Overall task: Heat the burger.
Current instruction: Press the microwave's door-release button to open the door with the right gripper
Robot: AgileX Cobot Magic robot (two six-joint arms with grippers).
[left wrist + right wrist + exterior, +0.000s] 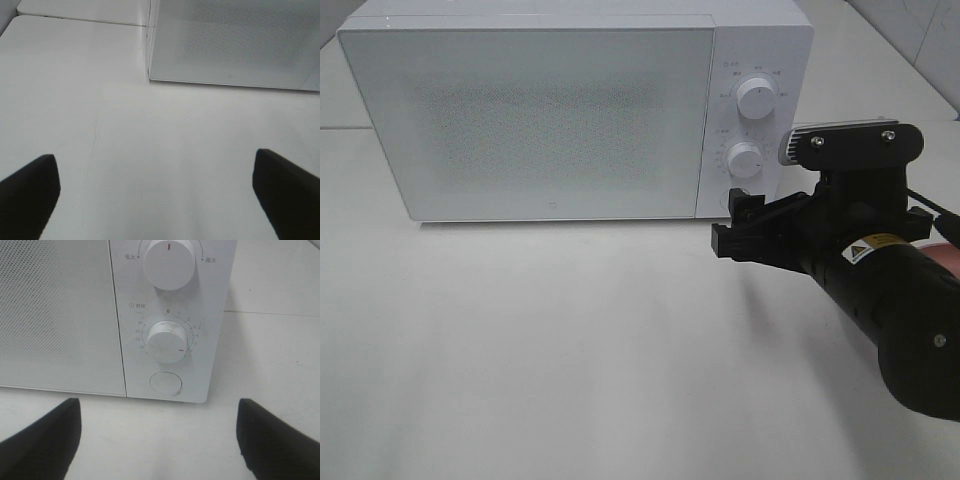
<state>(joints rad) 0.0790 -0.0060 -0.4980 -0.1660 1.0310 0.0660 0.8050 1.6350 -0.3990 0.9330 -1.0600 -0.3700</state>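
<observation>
The burger is out of view in every frame. The white microwave (530, 120) stands at the back of the table with its door shut. My right gripper (735, 225) hovers open just in front of the lower control panel, nothing between its fingers. In the right wrist view the right gripper (160, 440) faces the timer knob (167, 341) and the round button (166, 384) below it. My left gripper (155, 200) is open and empty over bare table, with the microwave's (230, 40) left front corner ahead of it.
The panel carries an upper knob (757, 98) and a lower knob (744, 160). A pink sliver (950, 258) shows behind the right arm at the right edge. White tabletop (540, 340) stretches in front of the microwave.
</observation>
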